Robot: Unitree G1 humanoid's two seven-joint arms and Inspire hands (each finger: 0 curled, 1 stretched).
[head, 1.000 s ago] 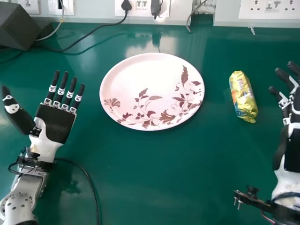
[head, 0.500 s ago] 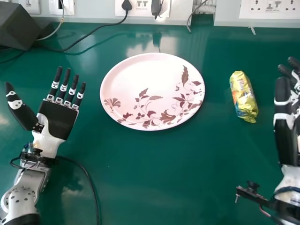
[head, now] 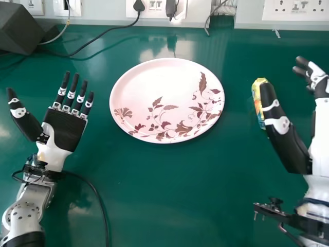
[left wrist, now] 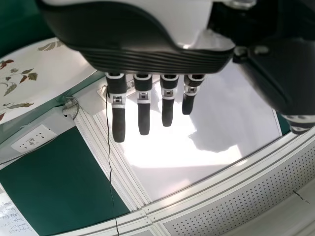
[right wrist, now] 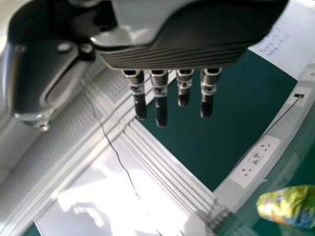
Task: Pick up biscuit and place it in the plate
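Observation:
My right hand (head: 285, 131) is at the right of the head view, its thumb in front of the yellow biscuit packet (head: 258, 100) and hiding much of it; touching or not, I cannot tell. The fingers of my right hand (right wrist: 172, 59) are extended in the right wrist view, and the biscuit packet (right wrist: 288, 206) lies off to one side. A white plate (head: 154, 82) with brown leaf patterns rests at the middle of the table. Palm up, my left hand (head: 61, 131) stays at the left with straight fingers; the left wrist view has the left hand (left wrist: 152, 56) too.
A dark box (head: 20, 28) sits at the back left corner, with black cables (head: 97, 37) running along the back edge. Wall sockets (head: 295, 7) line the wall behind the green table (head: 169, 200). Another cable (head: 97, 198) curves beside the left forearm.
My right hand has turned and its thumb has swung left, over the biscuit packet, which was in full sight before. The left hand has shifted only slightly. Plate and packet have not moved visibly.

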